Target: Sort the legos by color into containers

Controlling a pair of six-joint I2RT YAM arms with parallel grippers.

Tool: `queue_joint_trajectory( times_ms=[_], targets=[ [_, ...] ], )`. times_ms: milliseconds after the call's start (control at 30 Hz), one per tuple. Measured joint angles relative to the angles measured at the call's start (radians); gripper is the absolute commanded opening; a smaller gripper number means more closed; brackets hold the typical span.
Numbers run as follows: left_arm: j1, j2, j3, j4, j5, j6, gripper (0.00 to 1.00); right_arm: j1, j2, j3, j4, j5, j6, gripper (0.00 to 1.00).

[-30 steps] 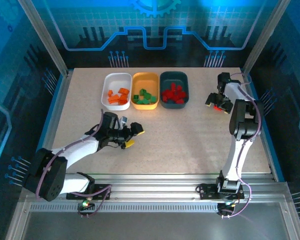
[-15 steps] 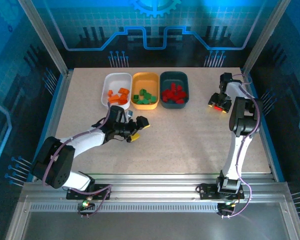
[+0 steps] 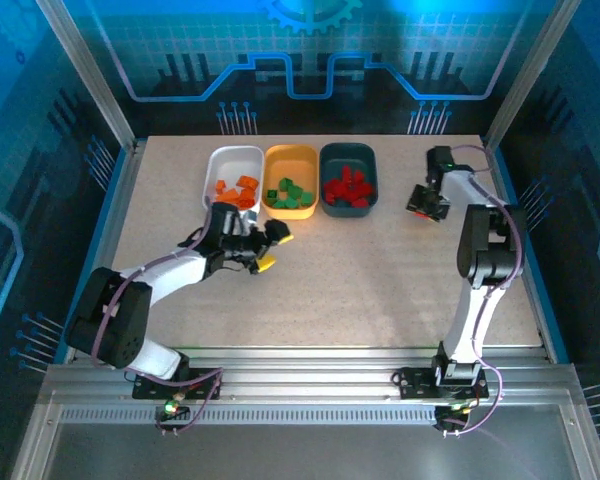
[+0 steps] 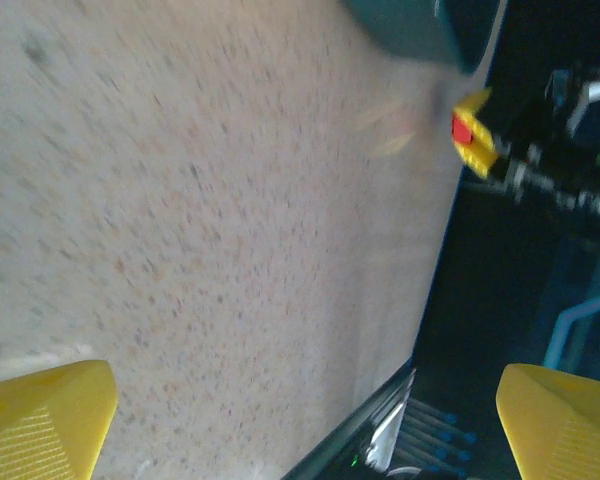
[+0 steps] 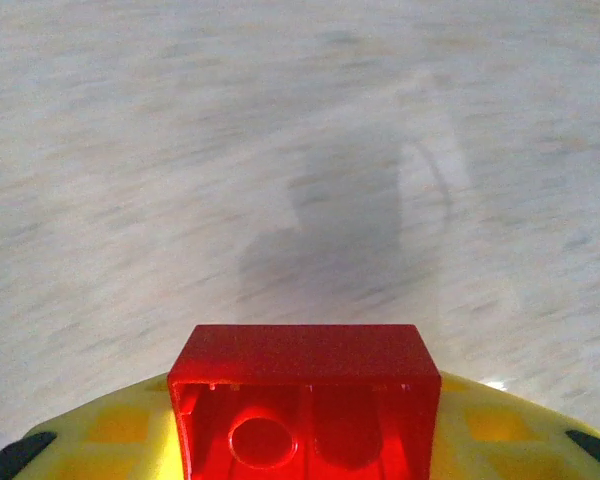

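**Right Arm Took Stray Red Brick; Left Arm Waited by the Trays**

The right gripper [image 3: 427,204] was closed on a red brick [image 5: 305,390]. In its wrist view the brick sat between the yellow pads with its hollow underside facing the camera. It looked clamped across its short sides, probably so that it would drop clean when let go. The brick was at the far right of the table [image 3: 360,270], well apart from the trays, with its shadow on the bare surface below.

The teal tray [image 3: 348,147] already held red bricks [image 3: 347,187], so the brick most likely belonged there. The white tray [image 3: 235,150] held orange bricks [image 3: 238,190] and the yellow tray [image 3: 291,149] held green bricks [image 3: 290,193]. No loose brick showed elsewhere on the table, so this seemed to be the last one to sort.

The right arm stood tall from its base and reached far forward, with its wrist bent down and turned towards the trays.

The left arm lay low, stretched diagonally from its base. The left gripper [image 3: 268,249] was just in front of the yellow tray, its jaws wide apart and empty. Turned on its side, it looked across the table towards the right gripper, clear of the path to the teal tray.
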Motion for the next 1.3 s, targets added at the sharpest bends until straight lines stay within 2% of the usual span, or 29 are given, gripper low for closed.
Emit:
queue_joint_trajectory(
  times_ms=[100, 200, 333, 400, 433, 567, 767, 867, 1033, 1100, 1267, 1300],
  targets=[
    [0.158, -0.006, -0.061, 0.053, 0.026, -0.04, 0.99, 0.153, -0.06, 0.033, 0.025, 0.014, 0.005, 0.43],
    [0.296, -0.067, -0.103, 0.008, 0.025, -0.041, 0.99, 0.275, -0.041, 0.163, 0.019, 0.028, 0.003, 0.44],
    [0.41, -0.221, -0.117, -0.077, 0.03, -0.01, 0.99, 0.333, 0.116, 0.46, -0.031, 0.026, -0.005, 0.46],
    [0.448, -0.284, -0.133, -0.09, 0.04, -0.003, 0.99, 0.335, 0.196, 0.563, -0.043, 0.022, -0.004, 0.49],
    [0.46, -0.311, -0.146, -0.098, 0.046, -0.002, 0.99, 0.333, 0.231, 0.593, -0.046, 0.015, -0.002, 0.57],
    [0.466, -0.363, -0.193, -0.131, 0.079, -0.001, 0.99, 0.327, 0.312, 0.613, -0.068, -0.021, 0.012, 0.7],
    [0.466, -0.441, -0.198, -0.208, 0.104, 0.019, 0.99, 0.326, 0.298, 0.605, -0.084, -0.029, 0.018, 0.73],
    [0.466, -0.5, -0.198, -0.234, 0.104, 0.025, 0.99, 0.327, 0.194, 0.5, -0.059, -0.028, 0.014, 0.73],
    [0.465, -0.583, -0.198, -0.267, 0.103, 0.038, 0.99, 0.34, -0.154, 0.118, 0.06, -0.027, 0.015, 0.75],
    [0.462, -0.612, -0.196, -0.284, 0.099, 0.047, 0.99, 0.367, -0.318, -0.038, 0.121, -0.025, 0.013, 0.76],
    [0.454, -0.657, -0.159, -0.338, 0.066, 0.076, 0.99, 0.473, -0.613, -0.29, 0.249, -0.017, -0.029, 0.79],
    [0.453, -0.66, -0.142, -0.347, 0.058, 0.085, 0.99, 0.485, -0.663, -0.33, 0.274, -0.015, -0.039, 0.94]
  ],
)
